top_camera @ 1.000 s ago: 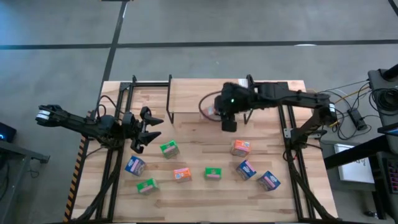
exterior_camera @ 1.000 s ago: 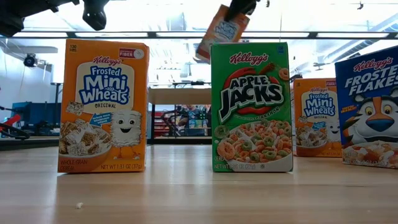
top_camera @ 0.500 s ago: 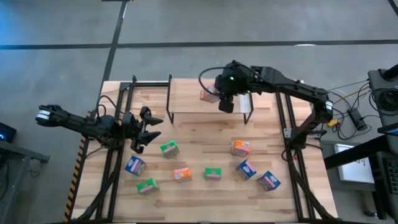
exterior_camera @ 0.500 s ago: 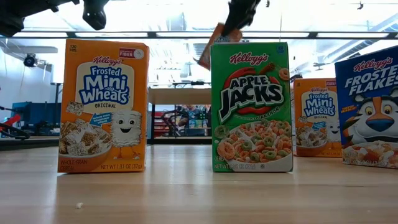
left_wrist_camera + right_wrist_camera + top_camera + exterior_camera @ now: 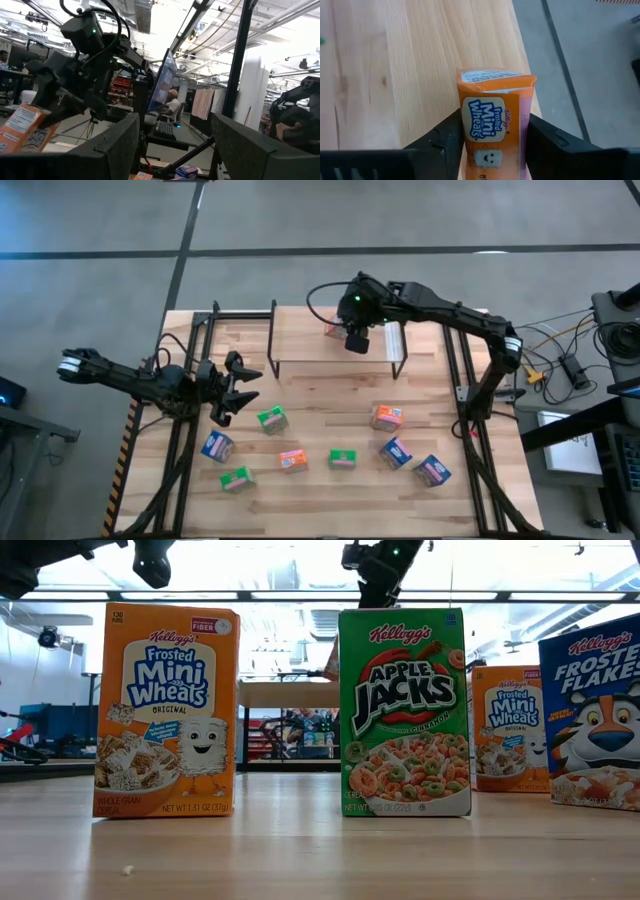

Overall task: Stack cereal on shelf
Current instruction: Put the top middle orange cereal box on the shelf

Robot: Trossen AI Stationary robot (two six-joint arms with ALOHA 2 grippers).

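My right gripper (image 5: 350,332) reaches over the shelf (image 5: 300,338), a low wooden plank on black legs at the table's far middle. It is shut on an orange cereal box (image 5: 492,125), which also shows in the high view as the orange box (image 5: 333,330) and tilted in the left wrist view as the orange box (image 5: 25,131). Several more cereal boxes, orange (image 5: 387,417), green (image 5: 271,419) and blue (image 5: 217,446), lie loose on the tabletop. My left gripper (image 5: 236,385) hangs open at the table's left, holding nothing. My right gripper pinches the orange box by its two narrow sides (image 5: 463,127), one finger on each, with the printed front facing my wrist. The fingers slant down toward the left. The box sits tilted in the hold over the shelf; whether it touches the plank, I cannot tell.
Two tall boxes, orange (image 5: 167,710) and green (image 5: 404,710), stand close before the low camera, with more at its right. Black frame struts (image 5: 180,450) run along both table sides. Bare wood lies between the shelf and the loose boxes.
My right gripper has carried the orange box toward the table's far edge and a little left, from in front of the shelf to over its plank, sinking slightly and tipping further down. The box stays tilted in the hold.
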